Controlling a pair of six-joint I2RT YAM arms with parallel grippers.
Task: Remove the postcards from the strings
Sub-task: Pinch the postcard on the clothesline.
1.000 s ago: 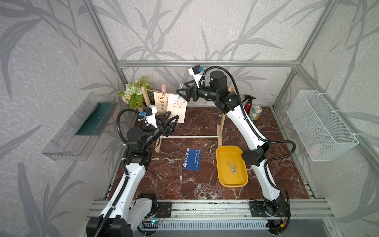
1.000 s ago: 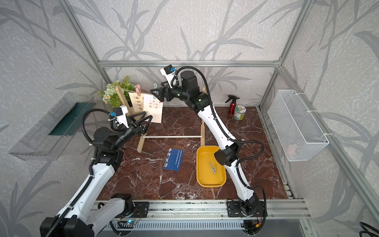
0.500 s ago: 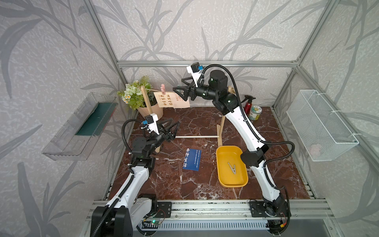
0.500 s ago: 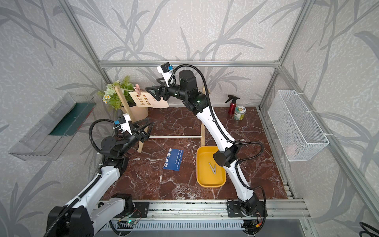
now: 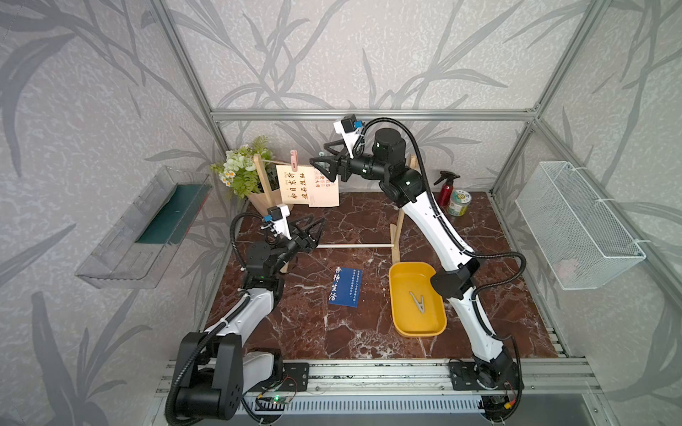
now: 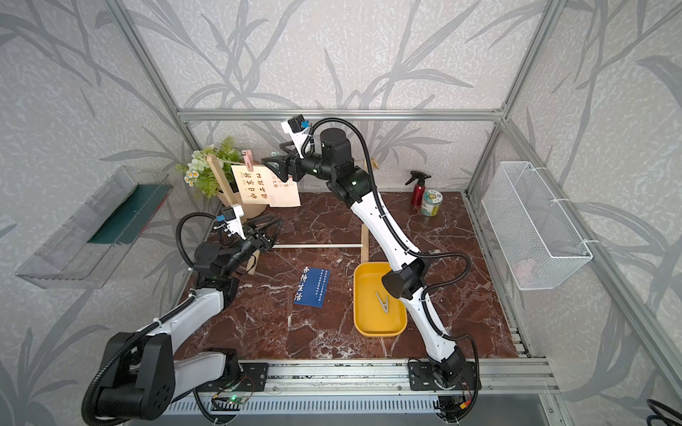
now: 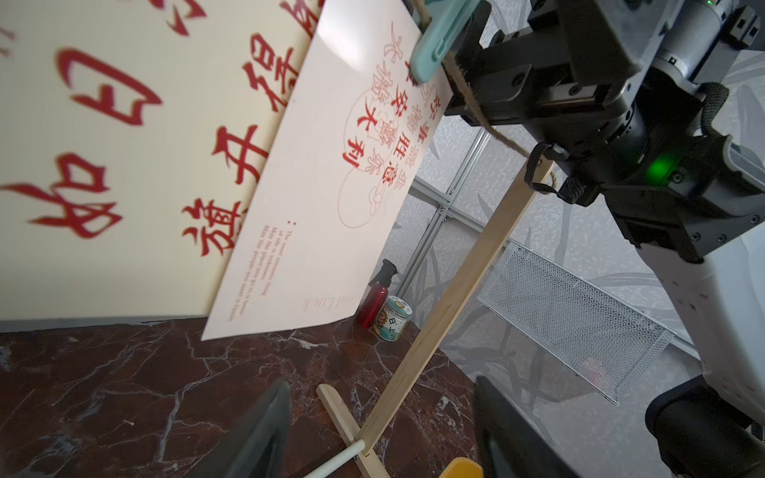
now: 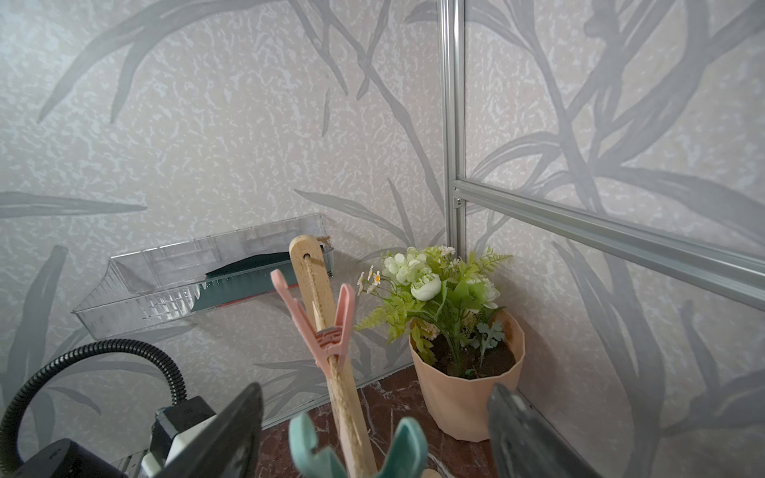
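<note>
Two postcards hang from the twine string (image 5: 274,161). The cream one (image 5: 293,186) is held by a pink peg (image 5: 293,159). The pale pink-white one (image 5: 325,193) in front of it hangs from a teal peg (image 8: 358,451). A third, dark blue postcard (image 5: 345,287) lies flat on the marble. My right gripper (image 5: 319,162) is open, its fingers on either side of the teal peg without touching it. My left gripper (image 5: 316,225) is open and empty, low beneath the hanging cards. In the left wrist view the pink-white card overlaps the cream one.
A yellow tray (image 5: 395,306) holds a grey peg (image 5: 417,300). A flower pot (image 5: 258,201) stands behind the rack's left post, and a spray bottle (image 5: 445,191) and tin (image 5: 458,203) stand at the back right. The white dowel (image 5: 354,246) runs low between the posts. A wire basket (image 5: 575,228) hangs on the right wall.
The two hanging cards swung up and have dropped back to hanging. My left arm has folded lower, with its gripper below the cards. My right gripper's jaws have narrowed slightly around the teal peg.
</note>
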